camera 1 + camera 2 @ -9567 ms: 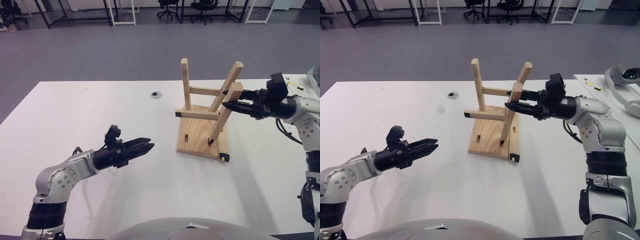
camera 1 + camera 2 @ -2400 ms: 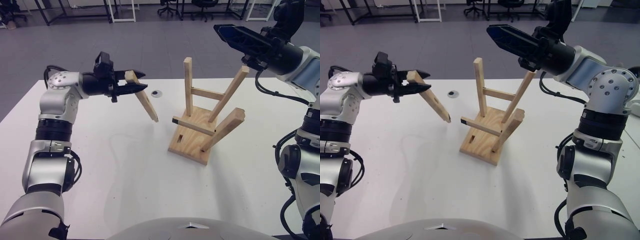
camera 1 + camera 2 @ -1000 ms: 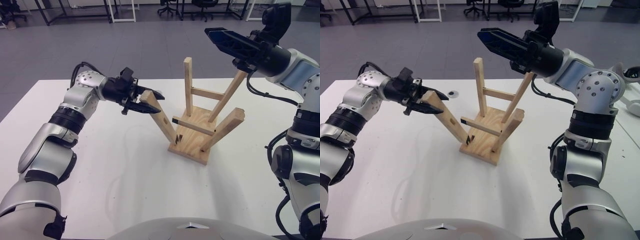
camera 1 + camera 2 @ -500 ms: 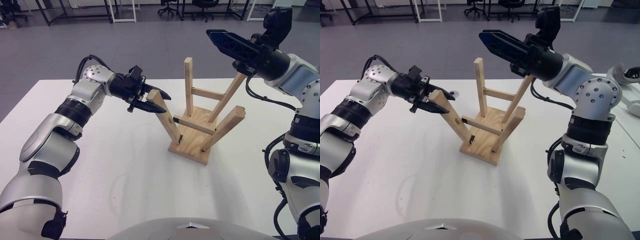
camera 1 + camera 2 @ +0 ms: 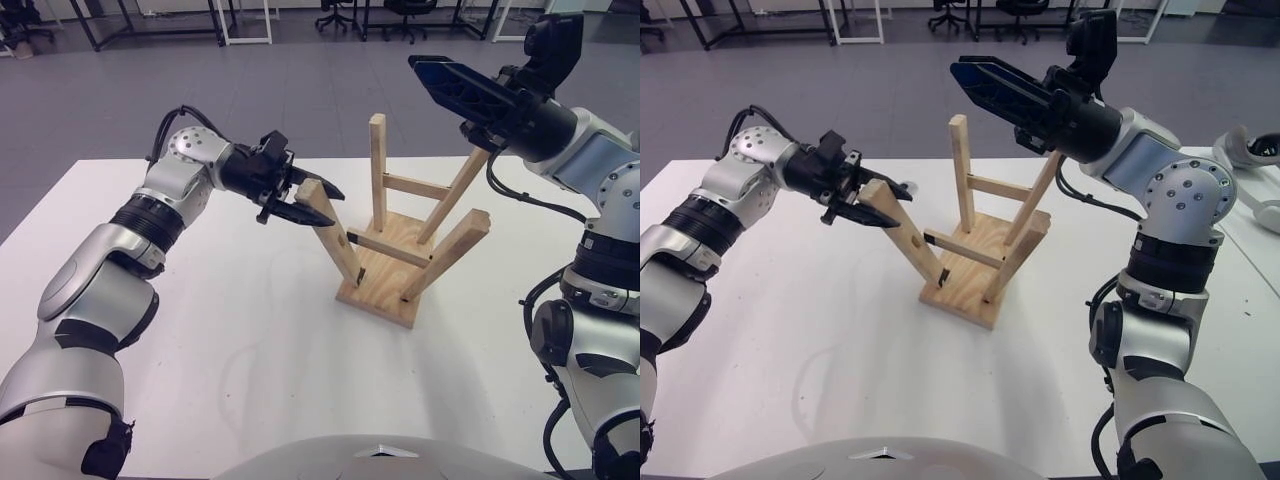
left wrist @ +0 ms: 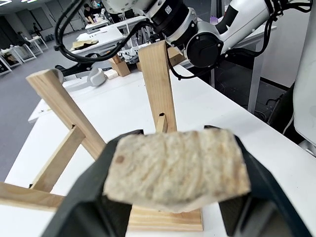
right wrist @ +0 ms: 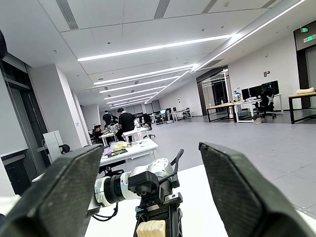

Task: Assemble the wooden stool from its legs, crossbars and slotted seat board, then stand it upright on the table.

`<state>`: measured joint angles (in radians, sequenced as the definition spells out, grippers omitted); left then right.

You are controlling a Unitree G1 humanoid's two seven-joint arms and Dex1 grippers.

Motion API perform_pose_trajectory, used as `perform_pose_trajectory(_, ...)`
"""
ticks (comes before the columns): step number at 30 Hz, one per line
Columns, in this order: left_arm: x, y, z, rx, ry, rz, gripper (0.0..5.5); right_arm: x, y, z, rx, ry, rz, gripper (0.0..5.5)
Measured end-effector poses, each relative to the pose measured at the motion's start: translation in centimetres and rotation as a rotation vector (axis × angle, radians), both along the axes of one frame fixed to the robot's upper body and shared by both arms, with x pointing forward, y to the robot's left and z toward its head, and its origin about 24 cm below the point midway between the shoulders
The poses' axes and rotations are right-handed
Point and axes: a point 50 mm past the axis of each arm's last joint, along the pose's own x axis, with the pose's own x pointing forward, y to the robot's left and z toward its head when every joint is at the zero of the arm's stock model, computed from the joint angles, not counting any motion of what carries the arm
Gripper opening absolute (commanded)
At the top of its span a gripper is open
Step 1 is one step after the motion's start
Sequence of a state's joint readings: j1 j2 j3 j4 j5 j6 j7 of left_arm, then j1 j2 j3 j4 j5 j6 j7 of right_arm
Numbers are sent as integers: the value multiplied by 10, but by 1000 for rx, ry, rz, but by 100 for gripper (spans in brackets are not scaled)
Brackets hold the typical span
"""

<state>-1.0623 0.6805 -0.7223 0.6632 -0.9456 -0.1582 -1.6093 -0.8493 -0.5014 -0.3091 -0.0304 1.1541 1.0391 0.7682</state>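
Left claw (image 5: 322,207) is clamped on the top end of a pale wooden leg (image 5: 336,242), which leans with its lower end at the left edge of the square light-wood seat board (image 5: 378,298). The board lies flat on the white desk (image 5: 200,340), with three other legs (image 5: 376,170) and crossbars (image 5: 410,186) sticking up. Right claw (image 5: 432,72) hangs spread wide above it.

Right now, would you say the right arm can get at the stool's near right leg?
Probably yes: the right claw is open, raised above the stool, and nothing lies between it and the near right leg.
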Motion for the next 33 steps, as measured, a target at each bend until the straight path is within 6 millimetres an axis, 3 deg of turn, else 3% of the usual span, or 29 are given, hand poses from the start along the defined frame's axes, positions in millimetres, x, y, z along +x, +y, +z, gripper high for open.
perform_pose_trajectory(7, -2, 15, -16, -82, 1, 63, 203, 1, -1, -2, 0, 3, 16, 363)
perform_pose_trajectory(17, 0, 30, -17, -44, 10, 118, 203, 2, -2, -2, -8, 2, 11, 363)
perform_pose_trajectory(33, 1, 12, -12, 36, 15, 47, 203, 0, 0, 2, 7, -27, -7, 363)
